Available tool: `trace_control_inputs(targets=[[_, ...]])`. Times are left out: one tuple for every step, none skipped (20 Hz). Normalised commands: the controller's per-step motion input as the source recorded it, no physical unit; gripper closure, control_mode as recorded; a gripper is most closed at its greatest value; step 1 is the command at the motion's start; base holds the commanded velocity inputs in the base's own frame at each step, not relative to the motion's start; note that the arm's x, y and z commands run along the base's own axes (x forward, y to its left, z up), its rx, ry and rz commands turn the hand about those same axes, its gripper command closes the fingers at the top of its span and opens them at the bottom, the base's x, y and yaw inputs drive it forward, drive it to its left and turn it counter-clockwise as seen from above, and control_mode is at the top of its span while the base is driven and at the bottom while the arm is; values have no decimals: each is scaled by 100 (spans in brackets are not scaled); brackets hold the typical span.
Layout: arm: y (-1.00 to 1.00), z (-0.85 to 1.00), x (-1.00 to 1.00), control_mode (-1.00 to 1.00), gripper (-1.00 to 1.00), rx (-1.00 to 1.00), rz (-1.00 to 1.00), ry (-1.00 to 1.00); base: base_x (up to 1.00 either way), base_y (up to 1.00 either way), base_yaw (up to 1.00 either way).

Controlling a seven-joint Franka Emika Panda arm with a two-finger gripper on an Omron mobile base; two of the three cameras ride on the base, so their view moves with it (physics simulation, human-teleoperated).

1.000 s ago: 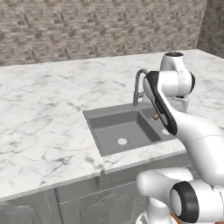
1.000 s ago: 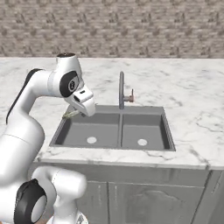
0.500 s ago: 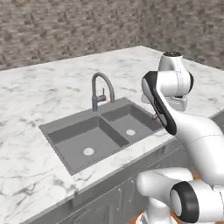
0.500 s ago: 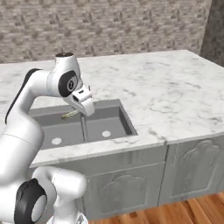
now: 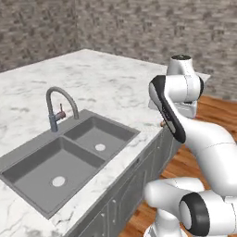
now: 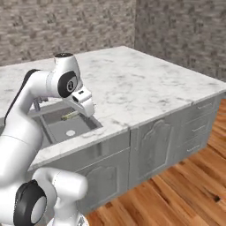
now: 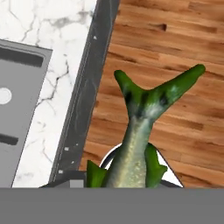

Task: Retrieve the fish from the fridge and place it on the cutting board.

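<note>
One arm folded, fish (image 7: 140, 144) in jaws

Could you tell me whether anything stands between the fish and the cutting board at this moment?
I cannot tell, because the board is not in these pictures. The fish is at the gripper, its tail over the wooden floor beside the marble counter. Only the sink interrupts the counter.

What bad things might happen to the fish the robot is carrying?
1. The fish sticks far out of the gripper, tail hanging over the wooden floor past the counter edge. If the grip slips, it would likely land on the floor.
2. The hand rides close beside the marble counter, so a low swing could knock the fish against it.
</note>
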Motion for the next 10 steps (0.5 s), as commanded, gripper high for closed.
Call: trace_control_inputs(targets=[[0,0,0,100,100,0,0,0,0,-33,-59],[0,0,0,100,100,0,0,0,0,-39,-59],[0,0,0,100,100,0,0,0,0,-38,-60],[0,0,0,100,100,0,0,0,0,-38,-61],[0,0,0,100,100,0,0,0,0,-36,-63],[0,0,0,100,100,0,0,0,0,-36,-64],[0,0,0,100,100,0,0,0,0,-36,-63],[0,0,0,100,100,0,0,0,0,-38,-63],[0,0,0,100,100,0,0,0,0,-37,-63],[0,0,0,100,100,0,0,0,0,-36,-62]])
